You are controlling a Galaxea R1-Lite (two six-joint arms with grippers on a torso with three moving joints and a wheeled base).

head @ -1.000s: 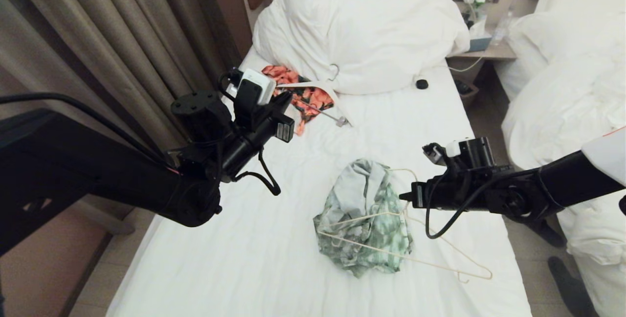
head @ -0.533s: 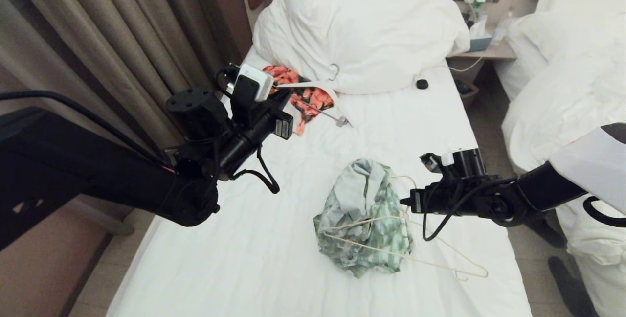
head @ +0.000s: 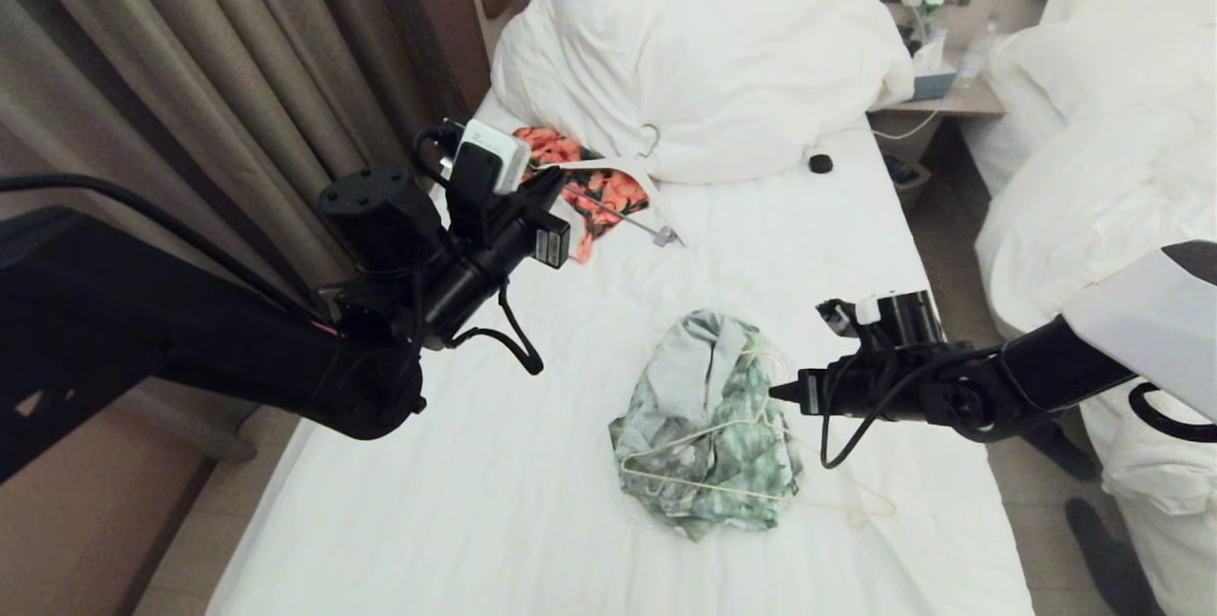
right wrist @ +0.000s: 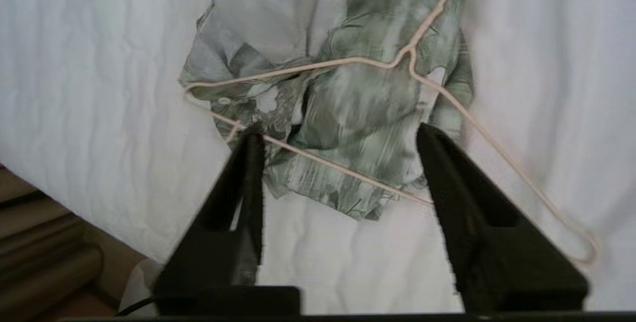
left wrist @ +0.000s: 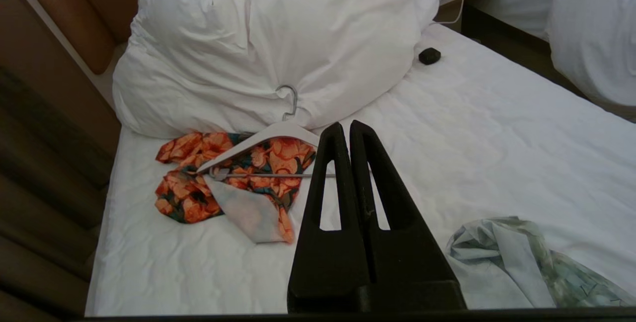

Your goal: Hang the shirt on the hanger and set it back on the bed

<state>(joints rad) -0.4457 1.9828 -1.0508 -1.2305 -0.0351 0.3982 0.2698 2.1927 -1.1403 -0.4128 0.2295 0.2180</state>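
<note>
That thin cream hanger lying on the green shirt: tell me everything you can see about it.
The hanger is a slim, cream-coloured, wire-like triangle with a small hook. It lies flat, partly across the crumpled green and white shirt and partly on the bed's white sheet, with one end of the frame sticking out past the shirt toward the robot's right. No sleeve or collar is threaded onto it. The right gripper hangs open just above it, touching nothing.

shirt (head: 708, 421) is thin crumpled cloth, hanger (head: 751, 464) looks like matt cream coated wire, bed (head: 532, 511) sheet's smooth white cotton-ish, gripper fingers (right wrist: 243, 198) matt black plastic
</note>
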